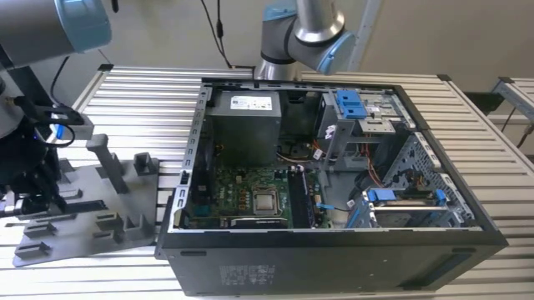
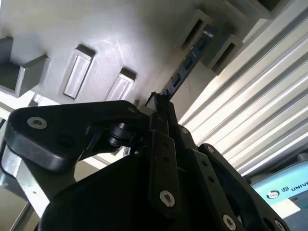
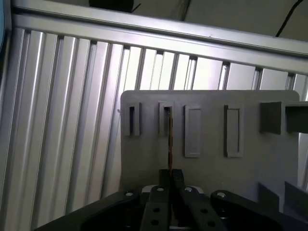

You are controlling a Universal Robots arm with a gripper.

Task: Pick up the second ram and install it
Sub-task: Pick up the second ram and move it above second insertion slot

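- Gripper (image 3: pixel 170 173) was closed, its two black fingers pinched on the ram (image 3: pixel 169 139), a thin dark stick seen edge-on in the first wrist view.
- In the exterior view the gripper hung low at the far left of the frame, over the left end of the grey holder (image 1: pixel 144 201).
- The ram was held on edge above the holder, its far end clear of the slots. In the second wrist view its dark blue face, with a row of chips, ran from the fingertips (image 2: pixel 160 111) towards two slot blocks.
- The holder lay flat on the slatted metal table (image 1: pixel 142 100) at the lower left of the frame, with tall posts and small blocks rising from it.
- The arm (image 1: pixel 313 34) showed blue-capped joints at the upper left and at the top centre of the frame.
- The black case (image 1: pixel 334 265) lay with its open side up across the centre and right of the frame, just beside the holder's right edge.
- Inside, a grey power supply (image 1: pixel 242 125) sat at the case's upper left.
- The green motherboard (image 1: pixel 237 187) lay below the power supply in the frame, with a square socket (image 1: pixel 265 202) and long black slots (image 1: pixel 299 200) to the socket's right.
- Blue latches (image 1: pixel 351 103) marked the drive bays at the case's right.
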